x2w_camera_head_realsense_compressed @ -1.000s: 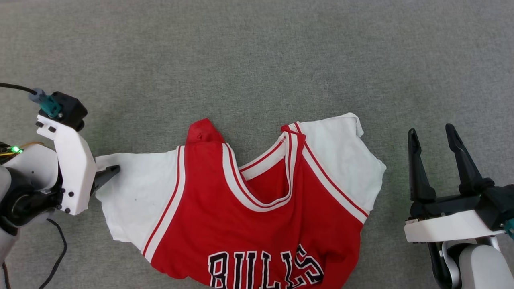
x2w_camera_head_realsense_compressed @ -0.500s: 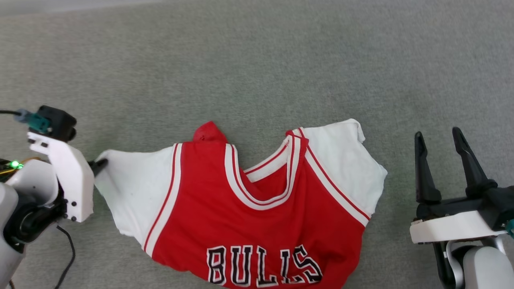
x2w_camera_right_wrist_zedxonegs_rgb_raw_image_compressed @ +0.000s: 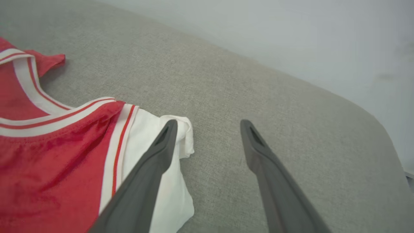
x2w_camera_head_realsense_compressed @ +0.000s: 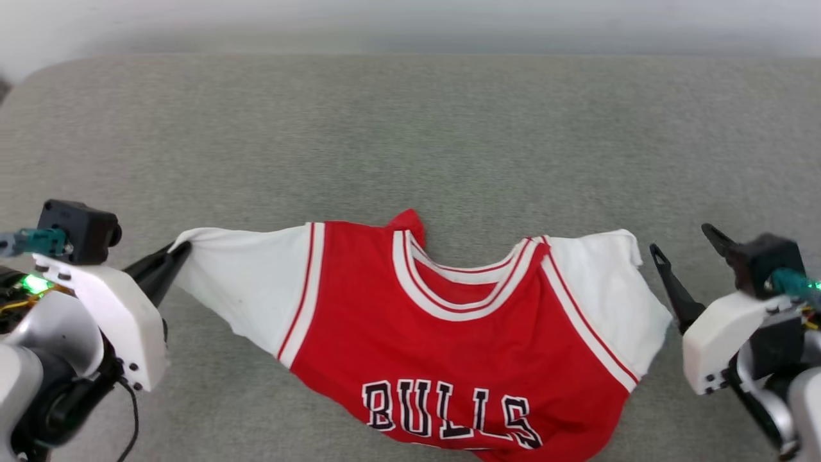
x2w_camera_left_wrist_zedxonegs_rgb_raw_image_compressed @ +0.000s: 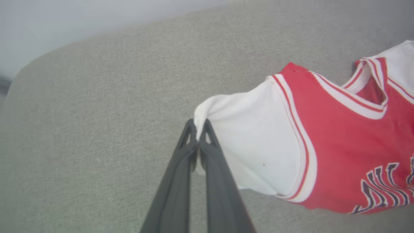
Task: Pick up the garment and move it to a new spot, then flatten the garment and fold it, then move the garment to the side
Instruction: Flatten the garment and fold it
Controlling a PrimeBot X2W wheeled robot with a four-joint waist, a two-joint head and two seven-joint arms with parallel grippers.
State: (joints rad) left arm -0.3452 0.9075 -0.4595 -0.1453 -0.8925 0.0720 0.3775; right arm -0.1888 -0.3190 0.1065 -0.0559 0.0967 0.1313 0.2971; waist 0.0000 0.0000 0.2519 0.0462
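The garment [x2w_camera_head_realsense_compressed: 462,346] is a red jersey with white short sleeves and black "BULLS" lettering [x2w_camera_head_realsense_compressed: 449,414], lying face up on the grey fabric surface [x2w_camera_head_realsense_compressed: 410,141]. My left gripper [x2w_camera_head_realsense_compressed: 179,250] is shut on the tip of its left white sleeve [x2w_camera_head_realsense_compressed: 247,289], which is stretched out sideways. The left wrist view shows the left gripper [x2w_camera_left_wrist_zedxonegs_rgb_raw_image_compressed: 197,124] pinching that sleeve corner of the garment [x2w_camera_left_wrist_zedxonegs_rgb_raw_image_compressed: 339,136]. My right gripper [x2w_camera_head_realsense_compressed: 683,242] stands open just right of the other white sleeve [x2w_camera_head_realsense_compressed: 619,289]. In the right wrist view the right gripper [x2w_camera_right_wrist_zedxonegs_rgb_raw_image_compressed: 208,124] has one finger over the garment's [x2w_camera_right_wrist_zedxonegs_rgb_raw_image_compressed: 48,155] sleeve edge [x2w_camera_right_wrist_zedxonegs_rgb_raw_image_compressed: 181,139].
The grey surface ends at a far edge [x2w_camera_head_realsense_compressed: 410,54] with a rounded corner [x2w_camera_head_realsense_compressed: 29,74] at the upper left; pale ground lies beyond. A black cable [x2w_camera_head_realsense_compressed: 131,410] hangs by my left arm. Bare grey fabric [x2w_camera_right_wrist_zedxonegs_rgb_raw_image_compressed: 291,106] stretches behind and to both sides of the garment.
The head camera has tilted up, showing the far edge. The left gripper has pulled the left sleeve out taut. The right gripper has turned and come close to the right sleeve.
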